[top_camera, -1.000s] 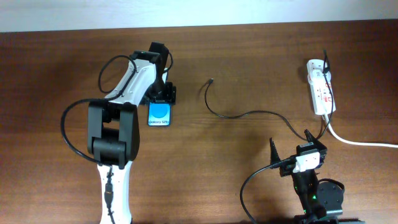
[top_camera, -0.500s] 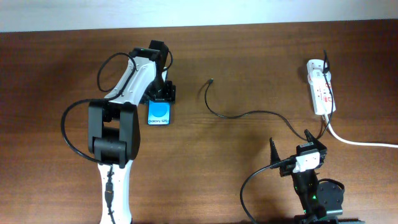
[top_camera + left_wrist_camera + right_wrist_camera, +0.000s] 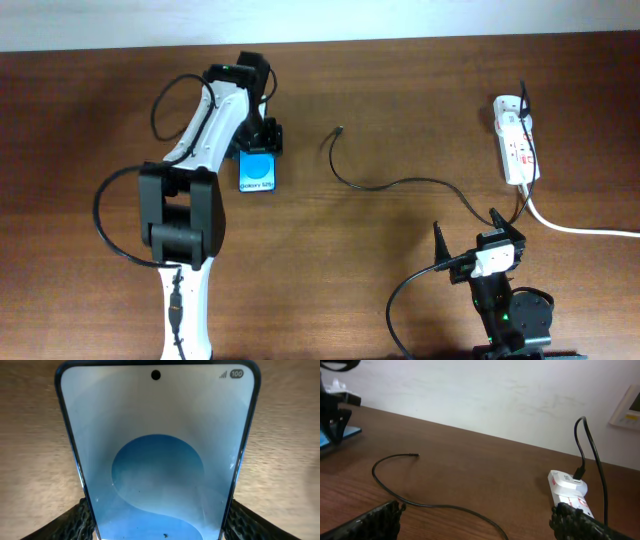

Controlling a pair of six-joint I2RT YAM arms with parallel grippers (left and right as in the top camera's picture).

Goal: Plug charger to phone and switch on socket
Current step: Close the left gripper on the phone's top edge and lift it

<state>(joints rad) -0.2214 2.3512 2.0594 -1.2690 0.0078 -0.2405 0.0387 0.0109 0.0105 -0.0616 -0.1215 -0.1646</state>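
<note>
Slim black-edged smartphone with a bright blue screen lies toward the brown wooden table's far edge. One end is hidden under the left gripper, which clasps its sides. The right gripper gapes wide, empty.

Loads of bare counter between phone and socket, just the thin charger snaking across it; left arm crowds the phone's far end
</note>
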